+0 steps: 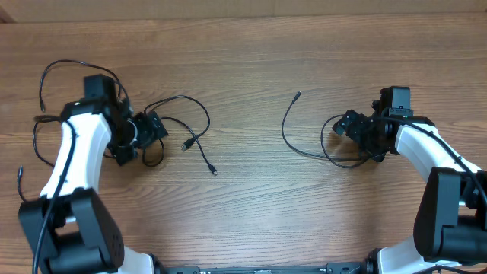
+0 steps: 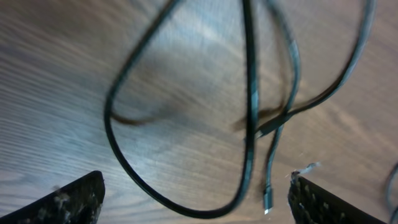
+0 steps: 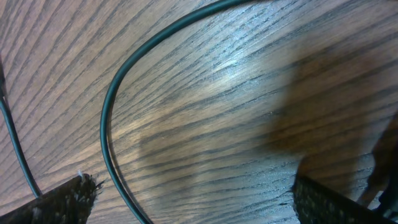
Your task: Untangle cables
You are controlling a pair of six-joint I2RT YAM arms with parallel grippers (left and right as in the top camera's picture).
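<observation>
Step, my read: mostly separated, now between grasps, with nothing in either gripper.

Two groups lie well apart on the brown wood-grain table (image 1: 243, 46):
- the left bundle of thin black looped cords (image 1: 190, 114), just beside the left gripper (image 1: 152, 128)
- the single thin black curved cord (image 1: 284, 133), running in under the right gripper (image 1: 346, 123)

The left bundle isn't clean. The left wrist view shows one big loop with a straight strand and a thinner one crossing it. A small pale-tipped plug end (image 2: 267, 202) lies near the bottom of the loop.

Fingers:
- The left fingers (image 2: 68, 202) are spread wide and empty. The cords lie on the table between and ahead of them, and I see no contact.
- The right fingers (image 3: 62, 202) are also spread wide and empty. The curved cord passes on the table close to the near finger. I can't tell whether it touches.

Next move, as I judge it: the left gripper comes down on one strand only, best near a free plug end and away from the crossings. It then draws that strand out of the loop towards open table. The right gripper has little to do; its cord already lies alone.

Risk: closing at a crossing pinches two strands and drags the whole bundle.
</observation>
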